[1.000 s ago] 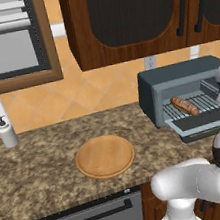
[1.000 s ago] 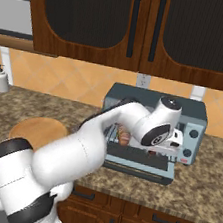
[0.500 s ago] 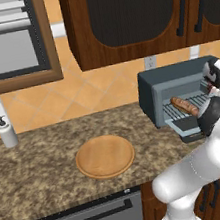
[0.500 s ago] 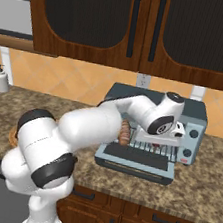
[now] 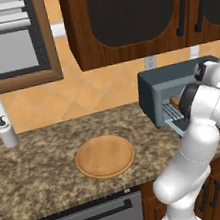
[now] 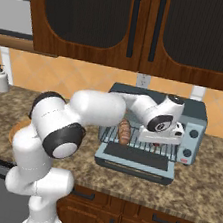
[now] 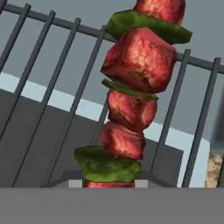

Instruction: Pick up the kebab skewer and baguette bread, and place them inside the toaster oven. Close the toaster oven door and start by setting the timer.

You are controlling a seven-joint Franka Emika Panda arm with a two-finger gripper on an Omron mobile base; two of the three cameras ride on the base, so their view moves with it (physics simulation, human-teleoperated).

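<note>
The gripper (image 6: 166, 140) had stayed at the mouth of the toaster oven (image 6: 153, 134) over the last second, and the white arm had gone from a long diagonal reach to a more bent pose with the elbow raised. In the hand view the kebab skewer (image 7: 131, 94) ran straight up from between the fingertips, red chunks alternating with green slices, with the bars of the wire rack (image 7: 52, 87) close behind it; the gripper was clenched on the skewer's near end, with the fingertips themselves showing on either side of the lowest red chunk. Judged from that, the skewer was being carried in over the rack and had not yet been let go, so the placing step was near its end rather than finished. The baguette bread (image 6: 124, 131) already lay on the rack toward the left side of the oven, beside the arm's wrist, so one of the two items looked done. The toaster oven door (image 6: 135, 160) was folded down flat on the desk (image 6: 202, 193) in front of the oven; closing it and setting the timer were still to come. Farther out, the round wooden board (image 5: 105, 156) sat bare on the desk and a soap dispenser (image 5: 7, 132) stood near the wall. No brand, label or writing could be read anywhere; the oven's knobs (image 6: 193, 133) showed no legible markings.
</note>
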